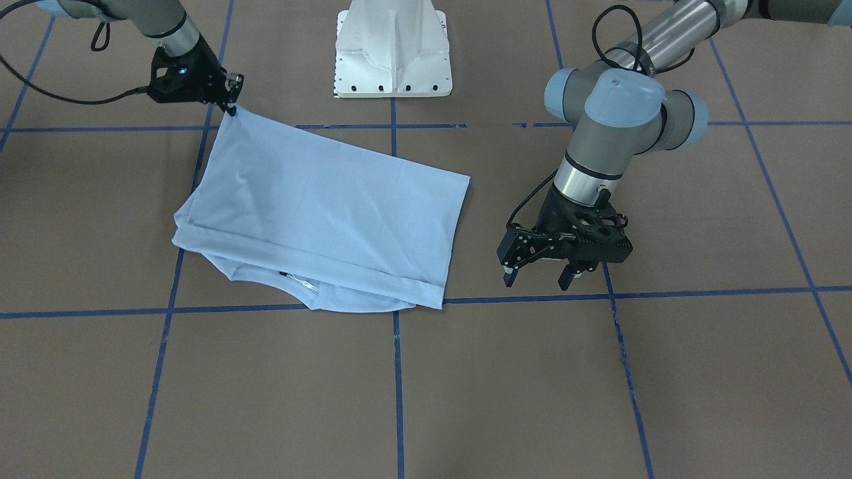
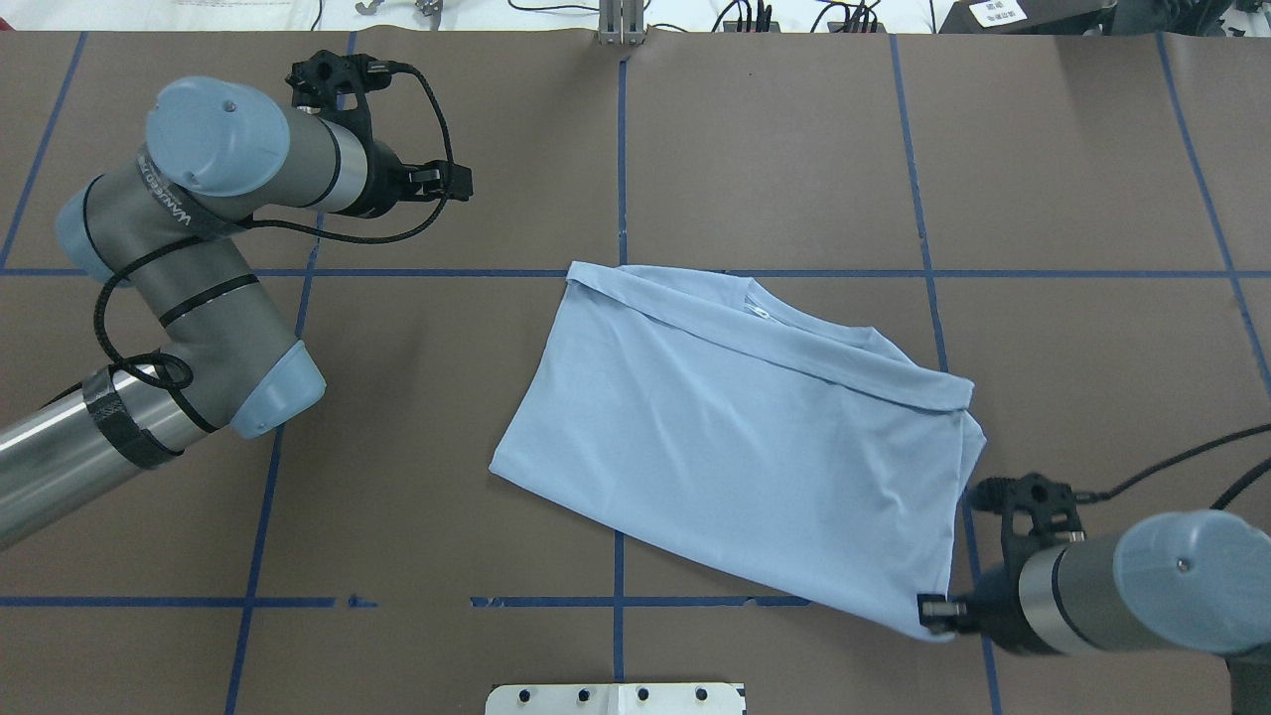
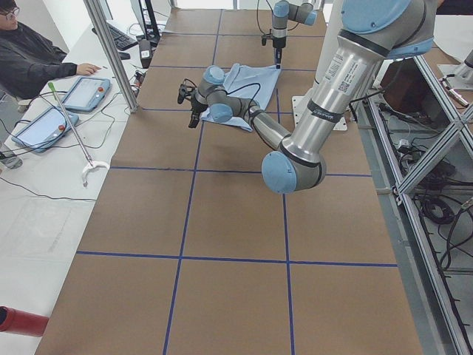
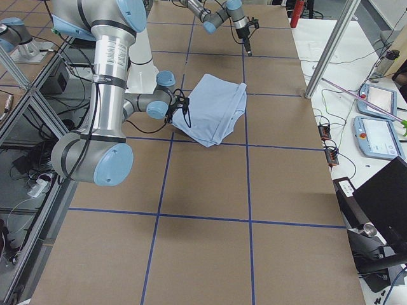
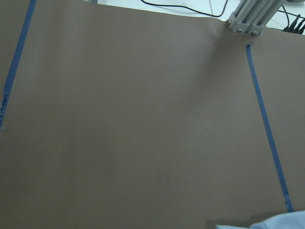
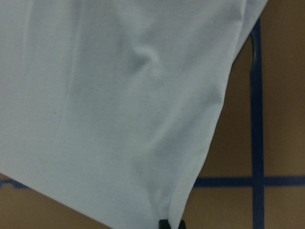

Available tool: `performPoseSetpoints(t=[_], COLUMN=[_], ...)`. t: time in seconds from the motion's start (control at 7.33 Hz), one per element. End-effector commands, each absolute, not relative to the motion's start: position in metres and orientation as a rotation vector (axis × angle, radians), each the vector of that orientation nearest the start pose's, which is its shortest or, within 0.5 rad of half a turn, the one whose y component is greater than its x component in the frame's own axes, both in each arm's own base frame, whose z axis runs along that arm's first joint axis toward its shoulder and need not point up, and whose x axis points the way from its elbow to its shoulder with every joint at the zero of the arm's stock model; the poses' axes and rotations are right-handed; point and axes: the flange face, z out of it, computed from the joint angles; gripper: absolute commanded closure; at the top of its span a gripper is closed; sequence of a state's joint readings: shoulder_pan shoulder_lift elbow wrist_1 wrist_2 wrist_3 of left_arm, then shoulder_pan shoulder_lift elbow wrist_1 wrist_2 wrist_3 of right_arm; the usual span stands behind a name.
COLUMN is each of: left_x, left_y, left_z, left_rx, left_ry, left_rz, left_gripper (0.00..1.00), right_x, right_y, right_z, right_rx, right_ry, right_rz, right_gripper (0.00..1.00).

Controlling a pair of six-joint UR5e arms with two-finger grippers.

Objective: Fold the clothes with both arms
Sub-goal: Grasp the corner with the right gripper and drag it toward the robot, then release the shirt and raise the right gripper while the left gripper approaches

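The light blue T-shirt [image 1: 319, 213] lies folded on the brown table, back side up, also seen from overhead [image 2: 735, 427]. Its collar with label [image 1: 303, 283] peeks out at the edge far from the robot; the palm print is hidden. My right gripper [image 1: 231, 108] is shut on the shirt's corner nearest the robot, low at the table [image 2: 933, 614]. The right wrist view shows the cloth [image 6: 119, 109] running down to the fingertips. My left gripper [image 1: 538, 276] is open and empty, hovering beside the shirt's left side, apart from it [image 2: 457, 182]. The left wrist view shows a sliver of shirt [image 5: 281, 222].
The white pedestal base [image 1: 393, 53] stands at the robot's side of the table. Blue tape lines [image 1: 396, 372] grid the brown surface. An aluminium post [image 2: 621, 25] stands at the far edge. An operator [image 3: 29, 52] sits with tablets beyond it.
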State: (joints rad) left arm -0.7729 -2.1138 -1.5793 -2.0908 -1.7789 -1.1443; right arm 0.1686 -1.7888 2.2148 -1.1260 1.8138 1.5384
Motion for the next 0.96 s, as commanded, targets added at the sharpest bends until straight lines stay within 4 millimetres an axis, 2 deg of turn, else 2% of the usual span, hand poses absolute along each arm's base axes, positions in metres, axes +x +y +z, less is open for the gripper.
performPoseSetpoints(t=[0.0, 0.14, 0.27, 0.55, 0.68, 0.82], left_x=[0.414, 0.415, 0.415, 0.424, 0.44, 0.455], left_y=[-0.558, -0.557, -0.557, -0.531, -0.488, -0.452], left_z=[0.279, 0.279, 0.277, 0.262, 0.266, 0.255], left_rx=[0.447, 0.447, 0.445, 0.313, 0.193, 0.124], left_ry=[0.993, 0.991, 0.993, 1.091, 1.112, 1.138], left_rz=[-0.196, -0.189, -0.185, -0.096, -0.158, -0.194], left_gripper=[0.0, 0.0, 0.0, 0.0, 0.0, 0.0], right_x=[-0.392, -0.393, -0.38, -0.344, -0.337, -0.326], right_y=[-0.119, -0.121, -0.149, -0.235, -0.267, -0.31], right_z=[0.399, 0.394, 0.386, 0.371, 0.351, 0.317], right_rx=[-0.237, -0.233, -0.201, -0.076, 0.026, 0.093], right_ry=[-0.864, -0.881, -0.906, -0.967, -1.014, -1.084], right_rz=[-0.037, -0.023, 0.043, 0.207, 0.201, 0.255], right_gripper=[0.79, 0.01, 0.0, 0.0, 0.0, 0.0])
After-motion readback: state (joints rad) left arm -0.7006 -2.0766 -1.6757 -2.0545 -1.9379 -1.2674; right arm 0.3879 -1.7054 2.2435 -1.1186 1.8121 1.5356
